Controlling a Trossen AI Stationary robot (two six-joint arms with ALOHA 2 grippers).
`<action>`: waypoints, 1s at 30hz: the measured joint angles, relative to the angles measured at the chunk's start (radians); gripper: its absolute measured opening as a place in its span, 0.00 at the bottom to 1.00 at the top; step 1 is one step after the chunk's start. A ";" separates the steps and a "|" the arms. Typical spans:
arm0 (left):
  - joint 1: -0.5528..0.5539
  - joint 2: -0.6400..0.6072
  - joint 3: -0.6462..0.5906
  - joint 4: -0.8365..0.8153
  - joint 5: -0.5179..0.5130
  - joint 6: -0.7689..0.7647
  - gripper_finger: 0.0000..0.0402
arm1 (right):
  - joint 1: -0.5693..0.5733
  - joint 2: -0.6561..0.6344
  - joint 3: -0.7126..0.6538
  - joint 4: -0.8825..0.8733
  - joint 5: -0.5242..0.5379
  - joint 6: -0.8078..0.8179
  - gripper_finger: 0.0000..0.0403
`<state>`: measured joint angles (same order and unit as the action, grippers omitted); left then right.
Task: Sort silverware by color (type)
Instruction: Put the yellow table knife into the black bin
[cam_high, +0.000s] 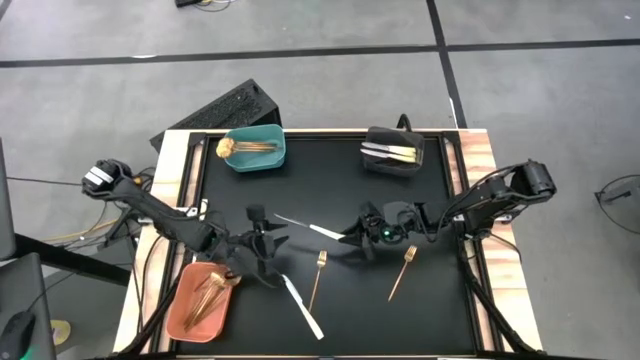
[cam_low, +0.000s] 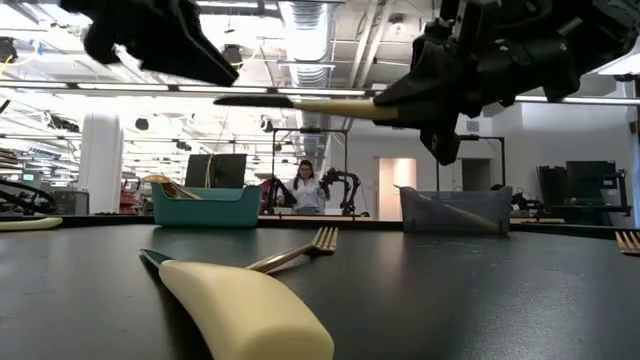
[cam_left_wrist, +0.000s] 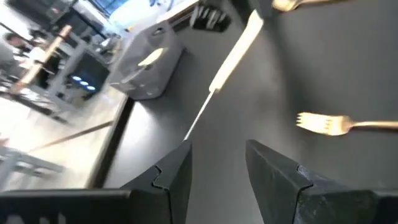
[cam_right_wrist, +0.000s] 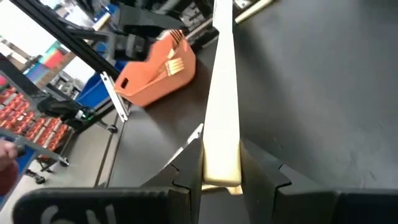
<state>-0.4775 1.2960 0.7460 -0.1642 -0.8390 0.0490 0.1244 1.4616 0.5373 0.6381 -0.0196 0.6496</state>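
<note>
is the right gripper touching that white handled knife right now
Touching. In the right wrist view the right gripper has its fingers pressed against both sides of the white-handled knife, which sticks out ahead above the table.

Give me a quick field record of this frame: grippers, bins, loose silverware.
right gripper: mid-table, shut on the white-handled knife, held above the mat
left gripper: open, empty, near the orange bin
teal bin: far left of mat, gold pieces inside
black bin: far right of mat, white-handled pieces inside
orange bin: near left edge, copper pieces inside
loose on black mat: second white-handled knife, two gold forks
</note>
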 joint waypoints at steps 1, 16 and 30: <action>0.011 0.008 0.000 0.006 -0.006 0.026 0.34 | 0.001 0.000 0.000 0.003 0.000 0.000 0.27; 0.080 0.114 0.000 0.062 -0.038 0.194 0.30 | 0.020 0.000 0.000 -0.010 0.000 -0.006 0.27; 0.089 0.102 0.019 0.042 0.056 0.120 0.00 | 0.027 0.000 0.002 -0.049 0.042 -0.138 0.43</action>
<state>-0.3888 1.3982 0.7649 -0.1225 -0.7831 0.1691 0.1511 1.4620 0.5388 0.5890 0.0222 0.5112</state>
